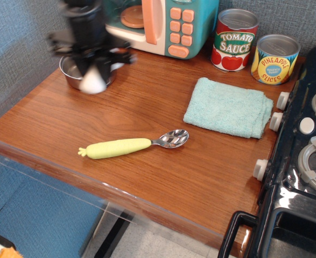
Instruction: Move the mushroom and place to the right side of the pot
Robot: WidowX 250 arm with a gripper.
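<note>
My gripper (95,71) is blurred with motion at the back left of the table. It is shut on the mushroom (93,83), whose white stem hangs down between the fingers; the reddish-brown cap is hidden inside the gripper. The mushroom is held above the table, over the front right rim of the steel pot (69,73). The gripper and mushroom hide most of the pot; only its left part shows.
A yellow-green handled spoon (128,145) lies near the front edge. A light blue towel (229,107) lies at the right. A toy microwave (147,21), a tomato sauce can (234,40) and a pineapple can (275,59) stand at the back. A toy stove (308,156) borders the right.
</note>
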